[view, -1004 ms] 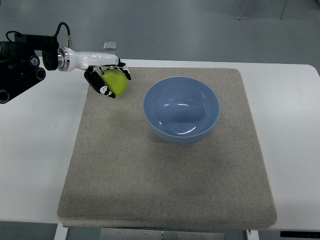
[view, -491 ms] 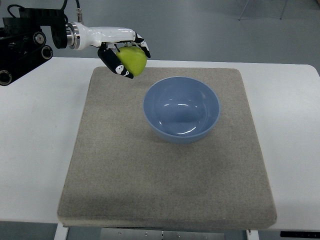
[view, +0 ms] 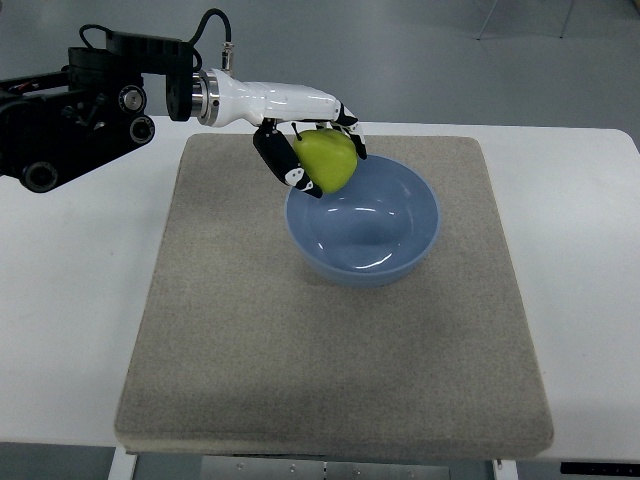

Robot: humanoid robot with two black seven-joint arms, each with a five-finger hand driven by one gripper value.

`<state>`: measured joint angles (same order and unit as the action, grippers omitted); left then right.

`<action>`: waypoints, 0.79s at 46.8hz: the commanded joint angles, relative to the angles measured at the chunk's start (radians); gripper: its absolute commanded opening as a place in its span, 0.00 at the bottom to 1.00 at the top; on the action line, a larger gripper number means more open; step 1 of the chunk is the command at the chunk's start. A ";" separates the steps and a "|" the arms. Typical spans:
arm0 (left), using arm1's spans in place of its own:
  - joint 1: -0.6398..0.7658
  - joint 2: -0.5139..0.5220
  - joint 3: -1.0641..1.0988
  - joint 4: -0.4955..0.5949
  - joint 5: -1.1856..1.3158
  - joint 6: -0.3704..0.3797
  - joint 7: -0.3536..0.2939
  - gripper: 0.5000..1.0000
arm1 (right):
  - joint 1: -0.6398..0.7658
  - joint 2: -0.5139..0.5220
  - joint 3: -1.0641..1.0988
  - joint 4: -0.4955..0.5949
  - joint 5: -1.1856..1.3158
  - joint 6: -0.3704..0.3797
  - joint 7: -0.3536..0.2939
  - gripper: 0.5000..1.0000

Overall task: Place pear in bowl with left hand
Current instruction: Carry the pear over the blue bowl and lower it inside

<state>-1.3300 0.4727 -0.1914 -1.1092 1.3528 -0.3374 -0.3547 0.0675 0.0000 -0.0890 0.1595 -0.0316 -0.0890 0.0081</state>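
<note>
On the white table (view: 580,300) lies a grey mat (view: 250,340), and above the blue bowl (view: 400,262)'s far-left rim the left hand (view: 305,150) is clamped around the pear (view: 327,160); it should travel further over the centre and lower before releasing.

So the table (view: 60,330) fills most of the frame, and a mat (view: 300,350) lies on it, roughly centred. The bowl (view: 363,222) sits on the mat, a bit right of centre in the upper half. The left hand (view: 305,150) comes in from the upper left, wrapped around the pear (view: 326,160), which hangs over the bowl's upper left rim, not down inside it. The arm stretches back to the upper left corner, above the table's far edge.
</note>
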 commanded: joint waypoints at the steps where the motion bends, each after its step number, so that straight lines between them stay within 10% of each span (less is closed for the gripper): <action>1: 0.002 -0.006 0.007 -0.018 0.003 0.000 0.002 0.00 | 0.000 0.000 0.000 0.000 0.001 0.000 0.000 0.85; 37: 0.040 -0.080 0.073 0.022 0.009 0.006 0.005 0.00 | 0.000 0.000 0.000 0.000 -0.001 0.000 0.000 0.85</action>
<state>-1.2934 0.3936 -0.1180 -1.0876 1.3621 -0.3317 -0.3497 0.0675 0.0000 -0.0890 0.1595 -0.0314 -0.0890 0.0082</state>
